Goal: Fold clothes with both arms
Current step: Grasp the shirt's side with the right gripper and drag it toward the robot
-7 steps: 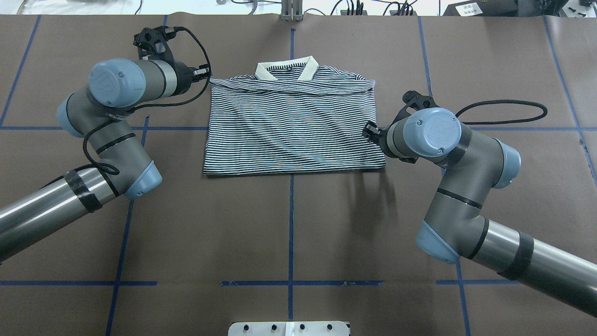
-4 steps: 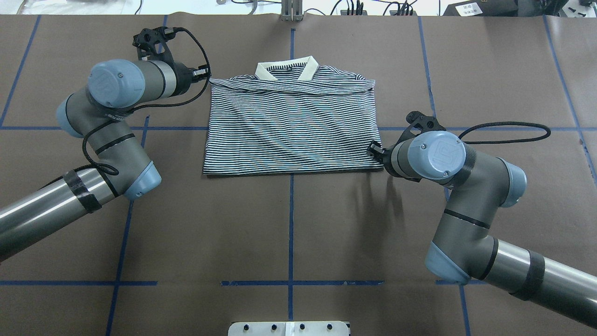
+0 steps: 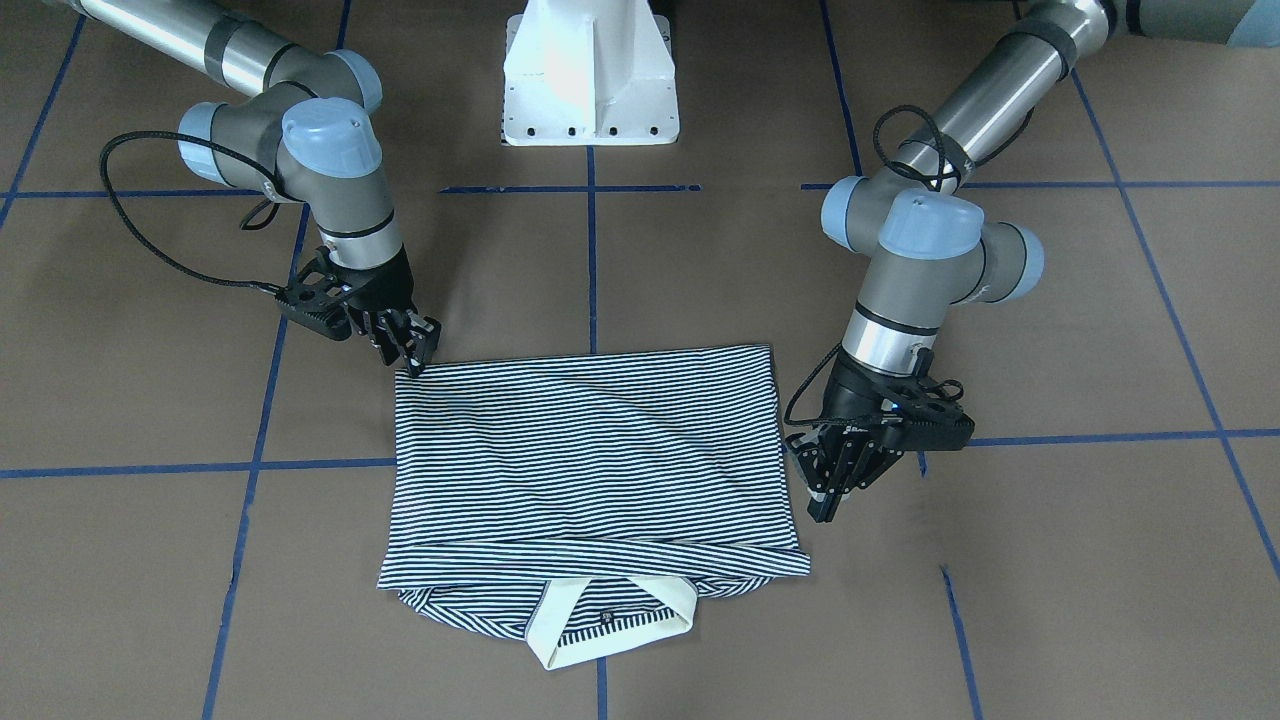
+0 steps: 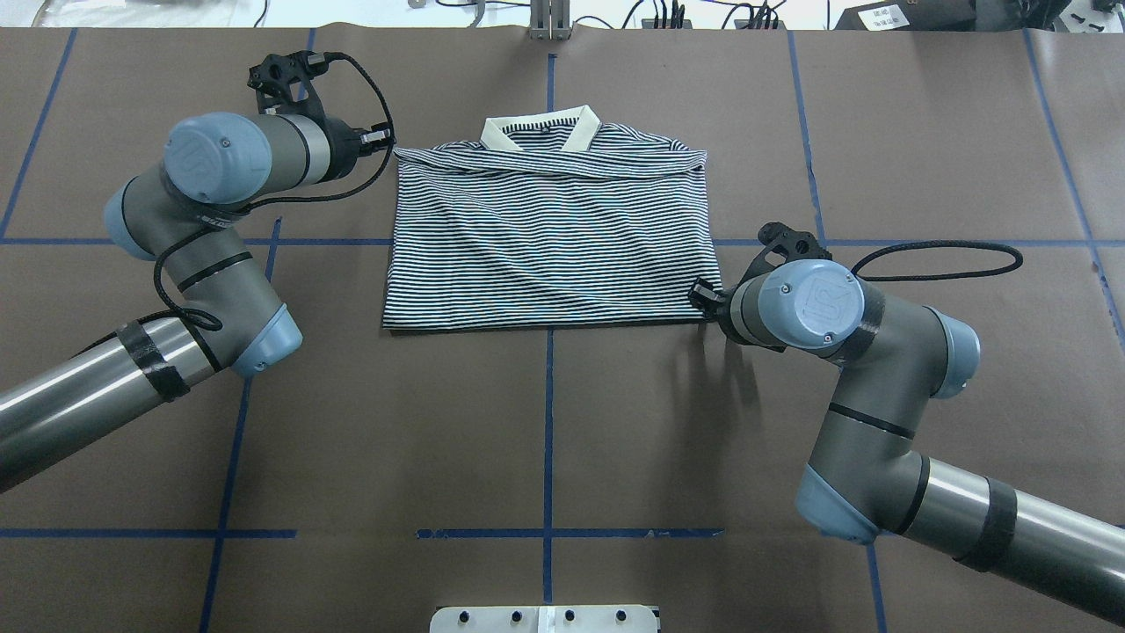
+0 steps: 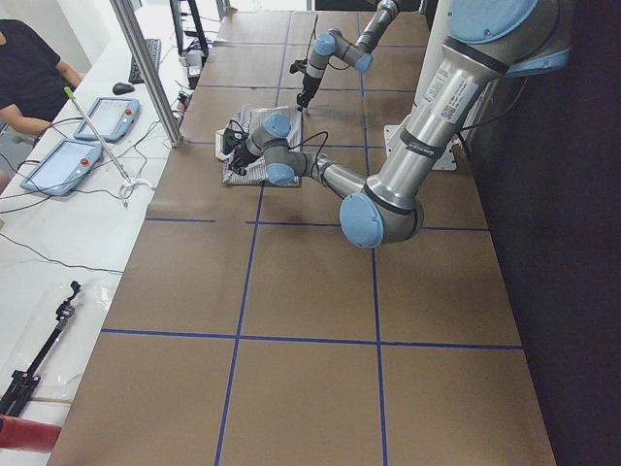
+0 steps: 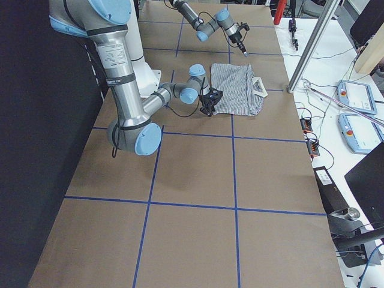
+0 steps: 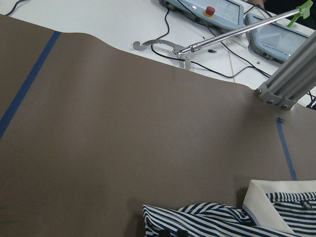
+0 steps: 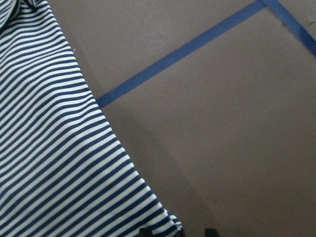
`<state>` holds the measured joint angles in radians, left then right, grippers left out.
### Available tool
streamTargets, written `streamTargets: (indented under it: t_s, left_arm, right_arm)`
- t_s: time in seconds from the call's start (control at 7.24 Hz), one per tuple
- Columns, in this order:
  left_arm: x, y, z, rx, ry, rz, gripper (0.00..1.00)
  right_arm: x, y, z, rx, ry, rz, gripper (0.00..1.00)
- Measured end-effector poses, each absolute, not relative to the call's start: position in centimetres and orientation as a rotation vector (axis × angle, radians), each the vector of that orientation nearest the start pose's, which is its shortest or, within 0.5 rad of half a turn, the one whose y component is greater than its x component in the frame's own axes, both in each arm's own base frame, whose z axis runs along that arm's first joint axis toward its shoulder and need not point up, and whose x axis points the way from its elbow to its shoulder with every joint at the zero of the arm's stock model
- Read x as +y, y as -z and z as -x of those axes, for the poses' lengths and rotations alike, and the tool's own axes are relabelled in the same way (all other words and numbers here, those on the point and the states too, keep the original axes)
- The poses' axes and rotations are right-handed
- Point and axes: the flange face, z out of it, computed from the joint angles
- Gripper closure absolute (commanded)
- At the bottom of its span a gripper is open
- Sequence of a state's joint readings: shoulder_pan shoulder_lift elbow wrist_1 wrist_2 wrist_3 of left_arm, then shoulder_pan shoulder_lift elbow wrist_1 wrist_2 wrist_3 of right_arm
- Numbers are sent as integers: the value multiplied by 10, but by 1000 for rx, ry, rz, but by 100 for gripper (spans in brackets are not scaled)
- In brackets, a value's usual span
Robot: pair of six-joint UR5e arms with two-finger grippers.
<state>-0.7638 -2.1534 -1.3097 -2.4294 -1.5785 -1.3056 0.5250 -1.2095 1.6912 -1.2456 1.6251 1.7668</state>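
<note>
- Shirt (image 4: 545,237) with thin blue and white stripes lies flat in the middle of the brown table (image 4: 395,422). It is folded into a neat block.
- Its cream collar (image 4: 538,130) is on the far side, away from the robot.
- The right gripper (image 3: 415,355) is down low at the near right corner of the shirt, just beside the edge.
- Its fingertips (image 8: 148,232) are spread apart and hold nothing. The shirt corner lies next to one of them, and bare table shows between them.
- The left gripper (image 3: 828,500) is at the far left corner, close to the folded shoulder. It points down at the table.
- Its fingers look close together, and it is shut but pinches no cloth.
- Blue tape lines (image 4: 547,422) cross the table and run under the shirt.
- A white base (image 3: 590,80) stands on the near side, between the two arms.
</note>
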Motion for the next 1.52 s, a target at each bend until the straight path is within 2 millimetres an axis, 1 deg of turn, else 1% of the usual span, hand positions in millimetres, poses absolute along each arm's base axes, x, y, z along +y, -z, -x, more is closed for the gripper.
streamTargets:
  t_s: [0.41,0.69,0.83,0.97,1.1,1.24,1.38,1.52]
  left_arm:
    - [-604,-347,-438,1031,435,-577,82]
    - [-602,-352,-437,1025,436,-575,82]
    - [-602,-352,-437,1025,436,-575,82]
    - [-602,-351,-436,1027,437,-576,82]
    - [-601,-349,-436,1030,437,-577,82]
    - [-600,-347,-435,1035,436,-579,82]
    - [-600,-343,-434,1041,436,-582,82]
    - [-598,-337,-433,1053,436,-586,82]
  right_arm:
    - [-433,-374,488,-820,-655,-98,100]
    - [-435,-366,485,-833,-657,-114,100]
    - [-434,-359,479,-848,-658,-117,100]
    - [-429,-355,469,-862,-657,-119,100]
    - [-414,-356,454,-873,-647,-116,100]
    - [-384,-357,434,-889,-621,-103,100]
    - [-345,-356,416,-906,-581,-78,100]
    - [-300,-348,404,-930,-535,-26,100]
